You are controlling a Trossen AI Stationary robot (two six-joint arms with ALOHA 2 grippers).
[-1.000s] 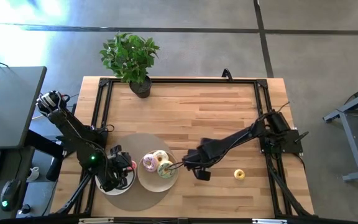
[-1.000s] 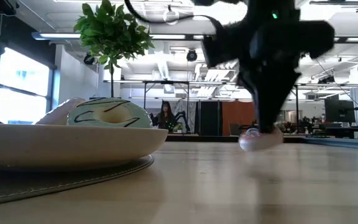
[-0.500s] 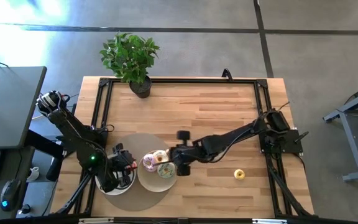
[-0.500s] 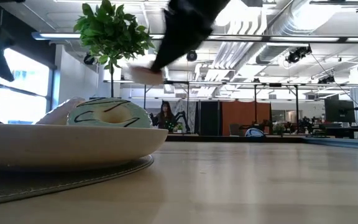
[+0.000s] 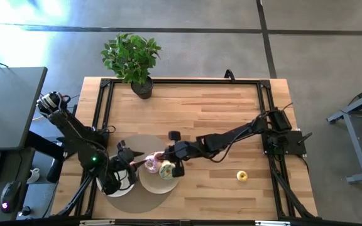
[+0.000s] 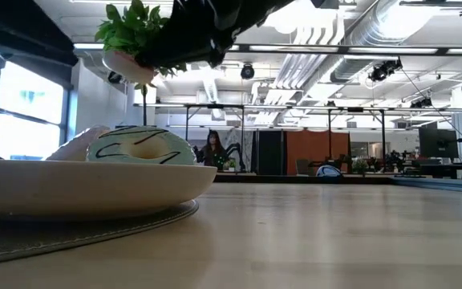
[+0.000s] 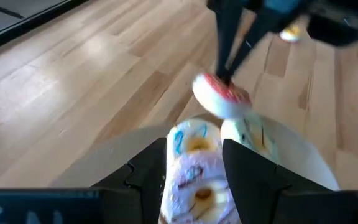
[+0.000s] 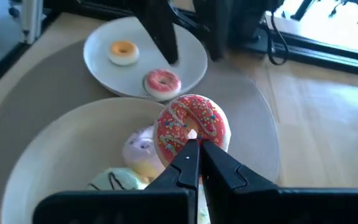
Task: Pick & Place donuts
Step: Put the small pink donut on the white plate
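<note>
— What is seen at the left of the table?

— The left gripper is held above the small round white plate, which lies on the grey round mat. Its two dark fingers are spread apart and nothing is gripped between them. On that small plate a mini donut with yellow frosting and a mini donut with pink-red frosting are lying apart from each other.

— And further right?

— The larger white plate is set on the same mat, just beside the small one. Inside it a pink-frosted toy donut, a cream-white toy donut and a green-frosted toy donut with dark stripes are piled close together.

— What is held by the tool there?

— The right gripper is stretched out over the larger plate. Its fingers are closed tightly on the edge of a red-frosted toy donut with coloured sprinkles, which is carried in the air above the pile and is not seen touching the plate in the low view.

— Anything toward the right side?

— A small yellow toy donut is lying alone on the wooden table, well apart from the plates. A potted green plant is standing at the far edge.
</note>
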